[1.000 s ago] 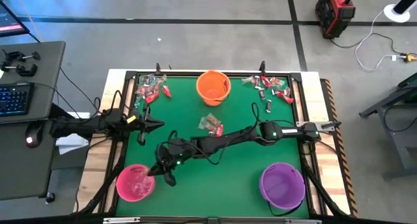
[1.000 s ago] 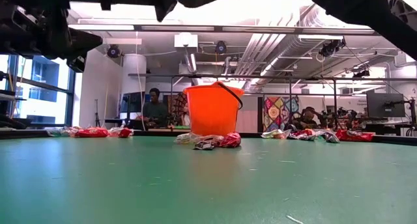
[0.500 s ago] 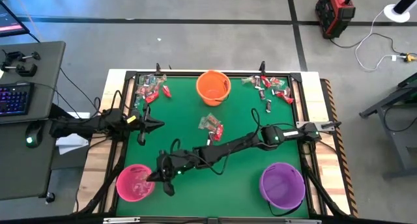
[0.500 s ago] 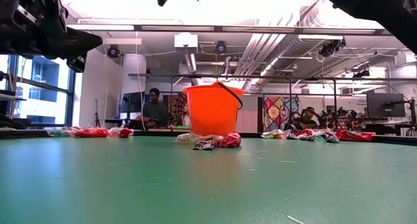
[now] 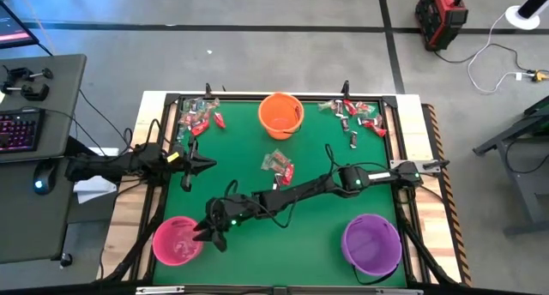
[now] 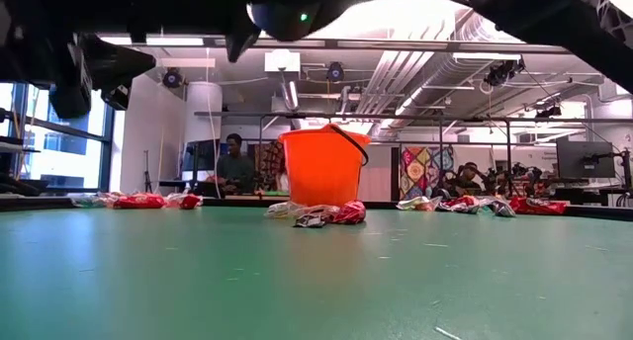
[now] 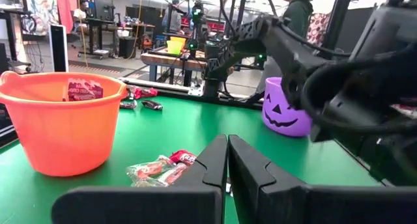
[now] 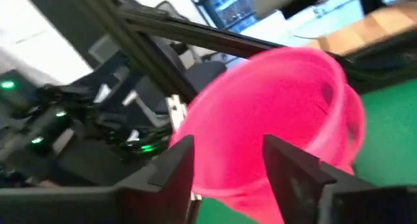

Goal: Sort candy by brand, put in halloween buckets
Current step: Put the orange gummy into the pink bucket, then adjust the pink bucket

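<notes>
My right gripper (image 8: 225,165) stands open at the pink bucket's (image 8: 280,113) rim, nothing between its fingers; in the high view it (image 5: 210,233) sits at the pink bucket's (image 5: 176,242) right side. The orange bucket (image 5: 280,115) stands at the far middle and is empty. The purple bucket (image 5: 371,243) stands near right. Candy lies in three heaps: far left (image 5: 197,117), far right (image 5: 356,115) and mid-table (image 5: 277,164). My left gripper (image 7: 227,159) waits shut at the table's left side (image 5: 193,165).
My right arm (image 5: 292,192) stretches slantwise across the green mat from the right edge to the near left. A black frame (image 5: 171,102) runs round the table. People and workbenches show in the room beyond the far edge (image 6: 235,162). A desk with keyboard stands left of the table (image 5: 21,128).
My right gripper has moved toward the table's near edge and slightly down, opening at the pink bucket's rim, and has rolled a little about its own line. The buckets and candy heaps have stayed where they were.
</notes>
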### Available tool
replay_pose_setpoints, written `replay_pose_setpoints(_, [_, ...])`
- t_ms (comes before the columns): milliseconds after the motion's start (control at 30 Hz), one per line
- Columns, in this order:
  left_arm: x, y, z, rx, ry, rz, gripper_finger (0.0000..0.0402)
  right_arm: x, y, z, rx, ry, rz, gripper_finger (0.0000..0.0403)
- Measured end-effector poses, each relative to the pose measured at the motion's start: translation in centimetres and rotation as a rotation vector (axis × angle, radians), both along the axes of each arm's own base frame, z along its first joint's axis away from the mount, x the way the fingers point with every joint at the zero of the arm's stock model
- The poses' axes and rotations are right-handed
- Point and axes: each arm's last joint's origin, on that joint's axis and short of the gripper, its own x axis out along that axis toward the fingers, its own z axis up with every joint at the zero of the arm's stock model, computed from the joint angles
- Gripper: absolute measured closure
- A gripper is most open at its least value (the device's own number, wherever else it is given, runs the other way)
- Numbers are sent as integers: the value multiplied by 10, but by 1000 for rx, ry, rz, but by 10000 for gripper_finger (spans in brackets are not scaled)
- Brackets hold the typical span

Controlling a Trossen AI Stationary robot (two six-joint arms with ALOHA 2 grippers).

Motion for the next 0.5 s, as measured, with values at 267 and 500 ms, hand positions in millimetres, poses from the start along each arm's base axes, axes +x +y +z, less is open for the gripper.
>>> replay_pose_setpoints(267, [0, 0, 0, 0, -1, 0, 398, -11, -18, 52, -104, -17, 139, 196])
replay_pose_setpoints(500, [0, 0, 0, 0, -1, 0, 398, -56, -49, 126, -372, 170, 122, 263])
